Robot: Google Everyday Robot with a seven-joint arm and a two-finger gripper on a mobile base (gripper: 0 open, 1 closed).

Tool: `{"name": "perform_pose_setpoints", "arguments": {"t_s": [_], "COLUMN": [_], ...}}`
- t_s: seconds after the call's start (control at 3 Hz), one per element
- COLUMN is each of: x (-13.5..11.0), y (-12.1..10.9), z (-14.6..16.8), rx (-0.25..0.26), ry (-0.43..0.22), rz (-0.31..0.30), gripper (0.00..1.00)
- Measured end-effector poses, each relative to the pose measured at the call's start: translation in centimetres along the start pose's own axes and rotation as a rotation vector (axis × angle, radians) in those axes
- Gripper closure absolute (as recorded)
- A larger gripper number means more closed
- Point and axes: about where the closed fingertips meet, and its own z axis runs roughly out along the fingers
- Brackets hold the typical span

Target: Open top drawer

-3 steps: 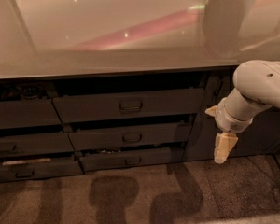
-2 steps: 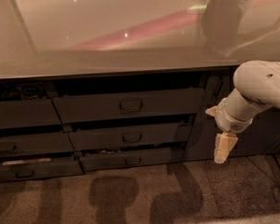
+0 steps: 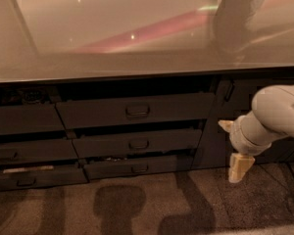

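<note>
- Counter point(image 3: 137, 38) overhangs the drawers; two narrower drawers point(image 3: 103, 146) sit below, the left stack point(image 3: 24, 121) beside.
- Nothing blocks the top drawer point(image 3: 93, 112), just under the counter, centre.
- Its front faces near; long axis runs left-right.
- Gripper point(image 3: 239, 166) hangs right of it, apart; it is open.
</note>
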Motion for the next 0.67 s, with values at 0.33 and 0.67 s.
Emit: {"name": "perform_pose_setpoints", "arguments": {"t_s": [0.33, 0.67], "x": [-3.02, -3.03], "y": [-1.39, -1.39], "z": [0.18, 0.18], "rx": [0.027, 0.027], "ry": [0.082, 0.082], "rz": [0.025, 0.025], "gripper": [0.0, 0.0]}}
